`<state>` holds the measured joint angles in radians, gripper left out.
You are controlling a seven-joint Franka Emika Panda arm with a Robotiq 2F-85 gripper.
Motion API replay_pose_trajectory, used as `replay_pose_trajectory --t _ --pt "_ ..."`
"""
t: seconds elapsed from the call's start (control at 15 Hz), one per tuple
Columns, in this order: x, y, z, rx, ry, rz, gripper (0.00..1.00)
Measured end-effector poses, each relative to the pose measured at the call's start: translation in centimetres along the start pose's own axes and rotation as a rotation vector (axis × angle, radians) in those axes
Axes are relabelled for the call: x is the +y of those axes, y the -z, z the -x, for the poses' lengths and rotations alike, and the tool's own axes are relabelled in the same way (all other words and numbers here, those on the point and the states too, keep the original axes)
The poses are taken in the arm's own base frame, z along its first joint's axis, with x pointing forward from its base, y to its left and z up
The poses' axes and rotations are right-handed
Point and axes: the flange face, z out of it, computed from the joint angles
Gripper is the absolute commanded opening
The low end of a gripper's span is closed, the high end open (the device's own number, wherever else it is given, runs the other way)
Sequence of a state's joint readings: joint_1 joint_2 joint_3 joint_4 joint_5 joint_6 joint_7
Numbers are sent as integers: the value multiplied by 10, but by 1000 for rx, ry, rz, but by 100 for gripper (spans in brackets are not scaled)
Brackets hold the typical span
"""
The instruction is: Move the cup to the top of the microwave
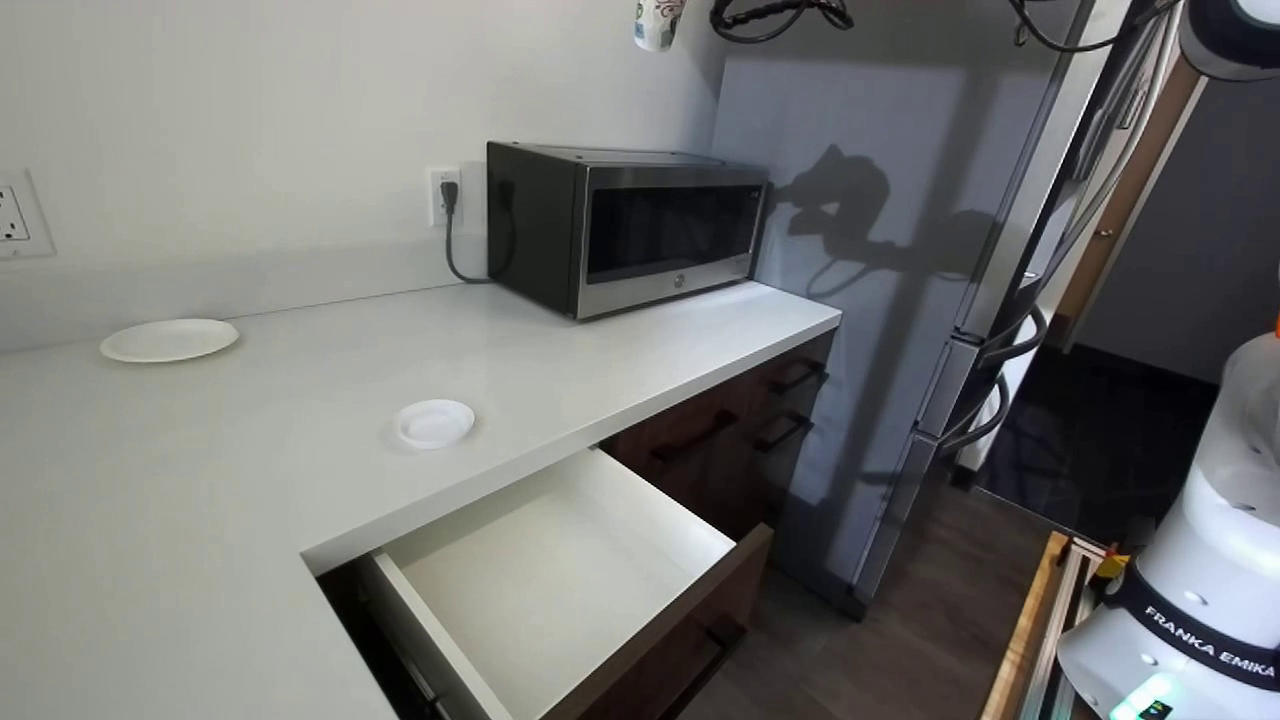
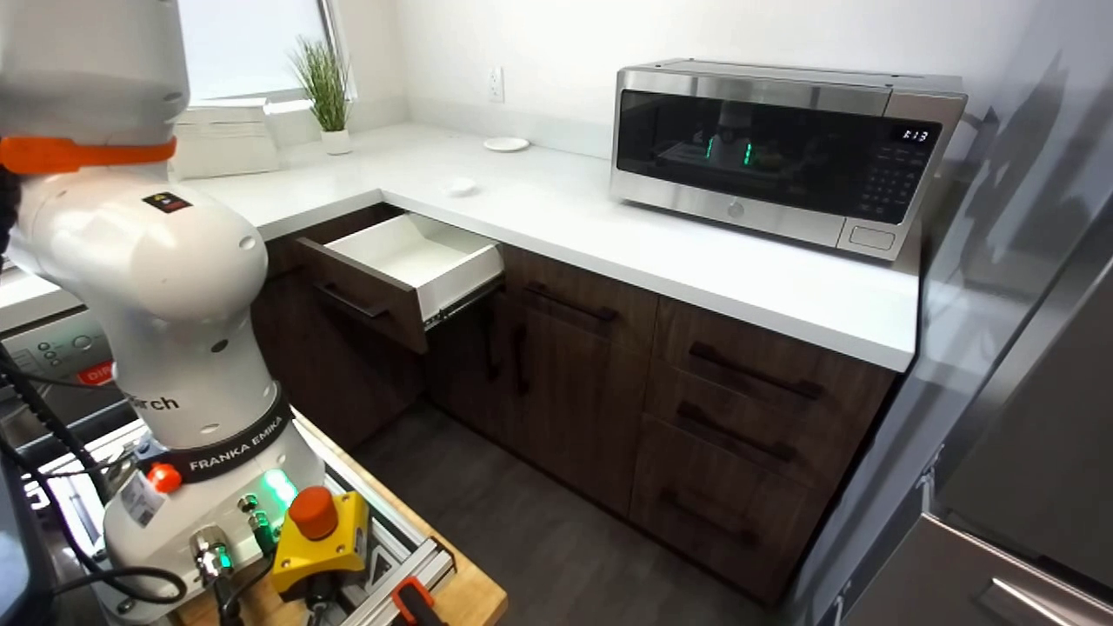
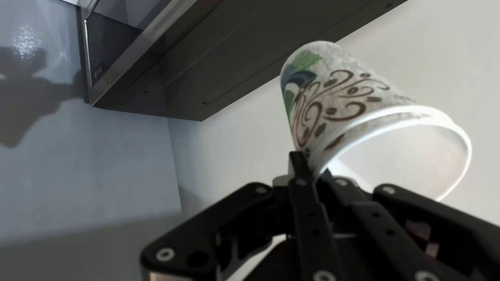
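The white cup [image 3: 336, 89] with green, blue and brown markings shows large in the wrist view. My gripper [image 3: 310, 169] is shut on its rim, one finger inside and one outside the wall. In an exterior view the cup [image 1: 657, 22] hangs in the air at the top edge, well above the microwave [image 1: 660, 235] and apart from it. The gripper itself is out of both exterior views. The microwave [image 2: 774, 165] stands on the counter by the grey panel; its bare top shows in the wrist view [image 3: 218, 58].
An open drawer [image 1: 550, 540] sticks out below the counter [image 1: 300, 430]. A larger white plate [image 1: 170, 342] and a small saucer [image 1: 435, 424] lie on the counter. A grey fridge side [image 1: 880, 180] stands beside the microwave. A potted plant [image 2: 326, 96] is near the window.
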<state>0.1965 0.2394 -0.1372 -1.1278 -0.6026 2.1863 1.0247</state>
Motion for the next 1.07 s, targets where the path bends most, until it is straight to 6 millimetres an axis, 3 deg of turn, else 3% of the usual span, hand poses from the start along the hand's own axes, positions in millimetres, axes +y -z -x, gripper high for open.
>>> replay_pose_trajectory --t 0.2,0.6,0.87,1.07 --pt "4 -17 0 -16 -35 20 1" --pt "36 -60 -23 -177 -248 111 1" --pt "44 -74 -20 -330 -348 146 5" --pt "42 -84 -16 -337 -367 166 1"
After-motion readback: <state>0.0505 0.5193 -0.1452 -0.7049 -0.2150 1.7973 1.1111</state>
